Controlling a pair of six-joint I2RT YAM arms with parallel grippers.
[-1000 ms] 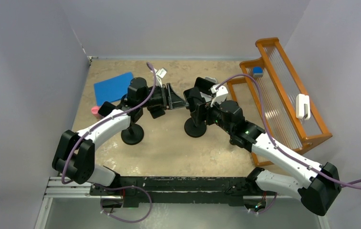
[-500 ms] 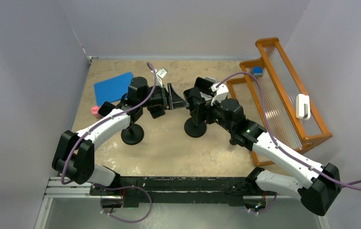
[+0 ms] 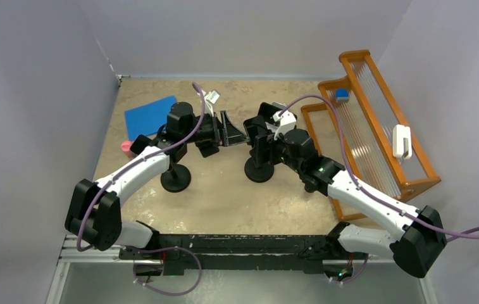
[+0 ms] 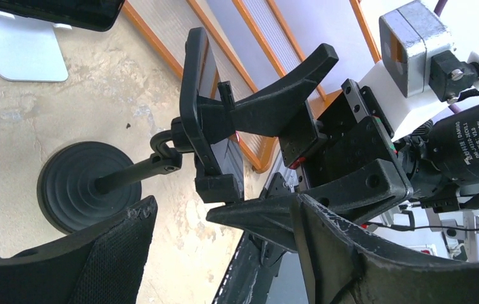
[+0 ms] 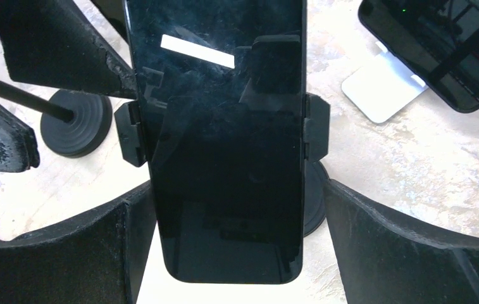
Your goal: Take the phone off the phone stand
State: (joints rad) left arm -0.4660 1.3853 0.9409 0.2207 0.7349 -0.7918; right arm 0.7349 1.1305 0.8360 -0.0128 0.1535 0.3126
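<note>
A sandy, mottled counter carries everything, and the phone stand, a black round-based post with a side clamp, stands near its middle. To the right of the phone stand lies an orange rack with clear ribbed panels. Your right end effector comes in from the stand's right. Its fingers are spread wide on both sides of the clamp and grip nothing. Your left end effector is just to the left of the stand with its fingers held well apart, and it is empty too. A blue mat lies far left of the stand. The phone, dark-screened, sits upright in the stand's clamp. Behind the stand, a second phone leans on a white holder.
</note>
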